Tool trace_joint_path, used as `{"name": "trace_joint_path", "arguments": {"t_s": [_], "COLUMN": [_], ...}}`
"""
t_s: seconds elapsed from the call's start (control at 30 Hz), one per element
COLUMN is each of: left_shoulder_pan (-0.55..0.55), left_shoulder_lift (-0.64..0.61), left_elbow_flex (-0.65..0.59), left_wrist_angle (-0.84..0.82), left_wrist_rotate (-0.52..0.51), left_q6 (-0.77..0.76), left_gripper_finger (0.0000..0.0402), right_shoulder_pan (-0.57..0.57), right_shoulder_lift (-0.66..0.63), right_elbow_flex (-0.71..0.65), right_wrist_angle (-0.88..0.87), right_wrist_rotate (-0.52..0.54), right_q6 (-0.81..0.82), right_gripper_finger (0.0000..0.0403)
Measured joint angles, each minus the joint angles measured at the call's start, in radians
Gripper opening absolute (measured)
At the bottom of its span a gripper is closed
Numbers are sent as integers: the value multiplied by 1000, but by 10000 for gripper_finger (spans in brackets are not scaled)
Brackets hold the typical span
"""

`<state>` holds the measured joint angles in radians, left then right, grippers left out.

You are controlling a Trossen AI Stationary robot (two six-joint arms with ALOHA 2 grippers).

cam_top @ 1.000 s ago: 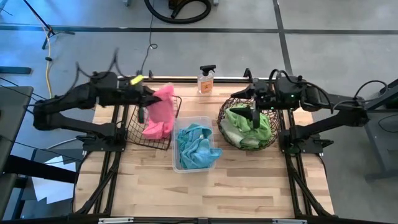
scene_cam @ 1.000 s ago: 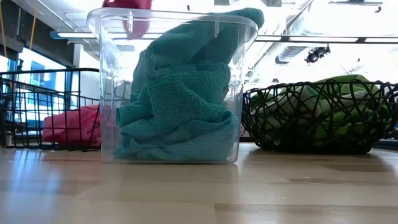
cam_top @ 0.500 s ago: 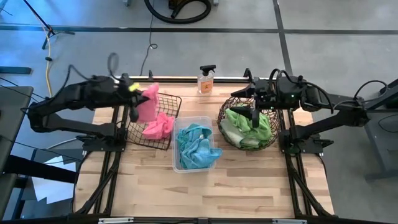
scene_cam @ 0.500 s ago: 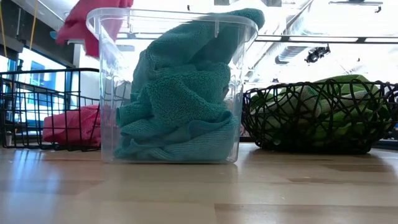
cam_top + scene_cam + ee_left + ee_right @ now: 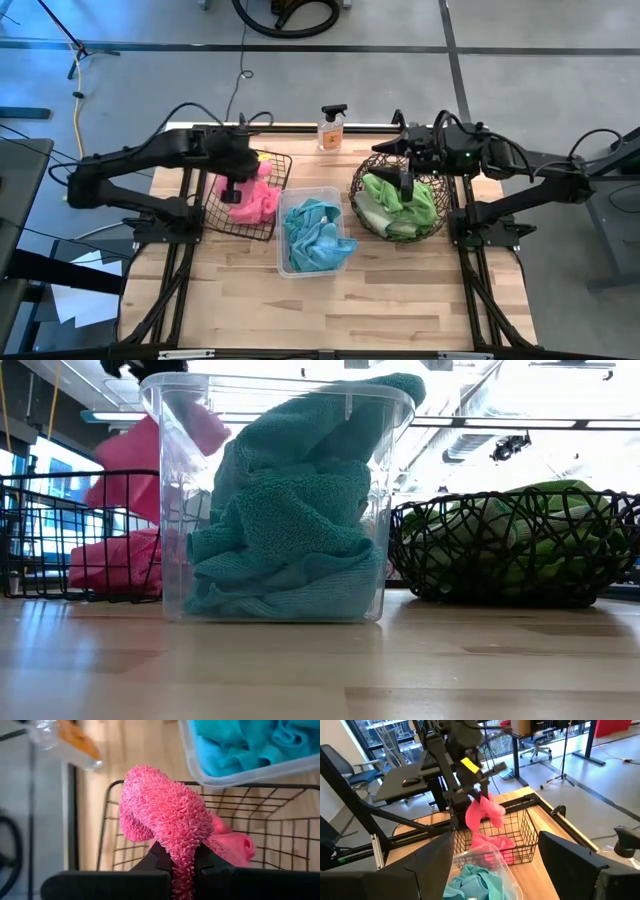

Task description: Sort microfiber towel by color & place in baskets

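A pink microfiber towel [image 5: 165,815] is hanging pinched in the left claw [image 5: 176,860], whose fingers are pressing together on its upper end, over the black wire basket [image 5: 281,172]. Directly below that claw, inside the same basket, more pink cloth [image 5: 255,205] is lying bunched on the wire floor; in the low view the held towel is dangling above this heap without clearly touching it. Beyond the left claw, toward the back edge of the desk [image 5: 330,300], the clear spray bottle [image 5: 331,128] is standing upright.

Just to the right of the left claw, the clear plastic tub [image 5: 286,262] is sitting beside the wire basket, holding crumpled teal towels [image 5: 315,232] that are rising above its rim in the low view.

Farther right, the right claw [image 5: 406,185] is hovering with its fingers spread wide and holding nothing, directly above the round dark woven basket [image 5: 362,170]. Under that claw, lime green towels [image 5: 400,205] are filling the basket and mounding over its edge.
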<state>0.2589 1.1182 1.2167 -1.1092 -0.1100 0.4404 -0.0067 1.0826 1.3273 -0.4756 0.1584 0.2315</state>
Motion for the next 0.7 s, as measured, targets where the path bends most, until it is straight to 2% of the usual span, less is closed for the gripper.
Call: {"name": "trace_joint_path", "arguments": {"t_s": [0.13,0.2,0.37,0.7], "left_shoulder_pan": [73,96,106,106], "left_shoulder_lift": [37,40,40,48], "left_elbow_flex": [-32,-82,-210,-376], "left_wrist_angle": [4,4,17,220], "left_wrist_rotate": [131,159,162,126], "left_q6": [49,52,57,84], "left_gripper_finger": [0,0,0,0], "right_shoulder_pan": [0,0,0,0], "right_shoulder_lift": [16,25,53,94], "right_elbow_flex": [0,0,0,0], "right_wrist_angle": [-16,-17,-23,-51], "right_wrist_rotate": [0,0,-1,-4], "right_q6": [6,14,30,32], "right_gripper_finger": [287,287,287,287]}}
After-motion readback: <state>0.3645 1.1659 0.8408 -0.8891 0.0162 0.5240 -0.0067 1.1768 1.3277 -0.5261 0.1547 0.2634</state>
